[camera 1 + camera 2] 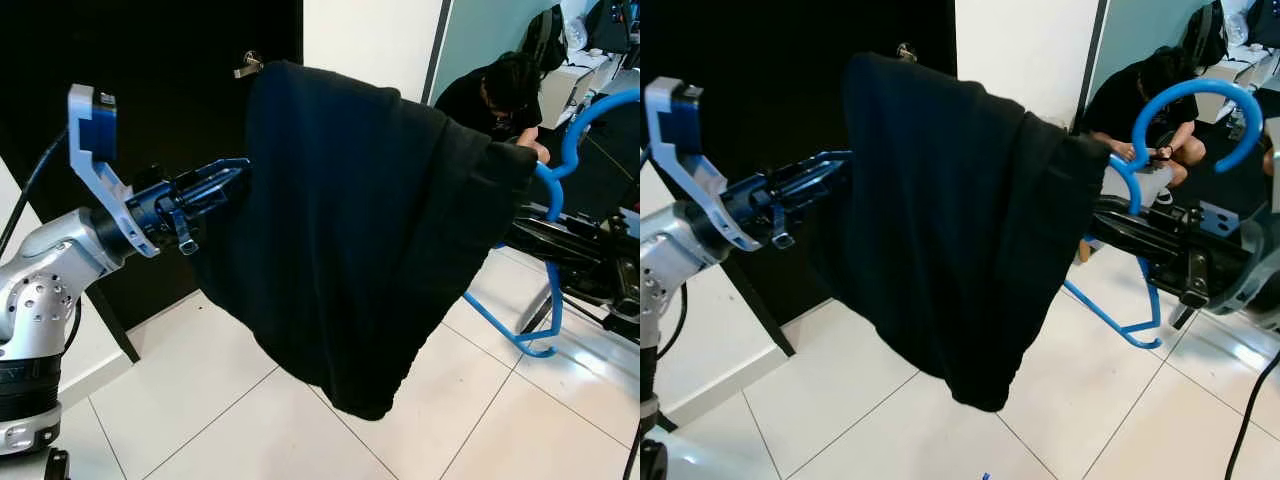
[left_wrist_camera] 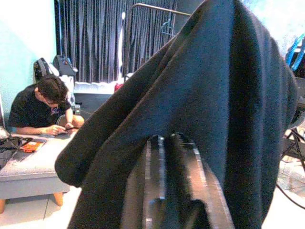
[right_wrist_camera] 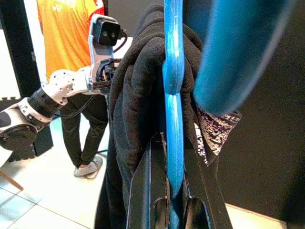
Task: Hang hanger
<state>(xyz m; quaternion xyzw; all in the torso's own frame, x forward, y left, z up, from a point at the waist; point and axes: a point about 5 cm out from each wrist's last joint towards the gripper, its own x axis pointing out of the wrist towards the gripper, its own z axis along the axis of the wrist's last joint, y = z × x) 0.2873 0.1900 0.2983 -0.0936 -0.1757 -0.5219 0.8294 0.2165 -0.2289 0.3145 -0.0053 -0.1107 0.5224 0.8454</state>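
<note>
Right wrist view — right gripper [image 3: 172, 210] clamps blue hanger [image 3: 172, 95] upright; left gripper [image 1: 235, 180] fingers untellable.

A garment [image 1: 360, 240] hung between the left gripper [image 1: 215, 190] on the left and the hanger [image 1: 1170, 130] on the right. A door [image 1: 150, 60] stood behind it; a seated person [image 1: 1140, 100], apparently, was far right.

Place: I'm standing in a lived-in home room.
Floor: white tiles [image 1: 200, 400] are lying under me.
Furnishing: a person [image 2: 45, 107] is leaning over a grey sofa [image 2: 28, 171] before dark curtains [image 2: 90, 40].
</note>
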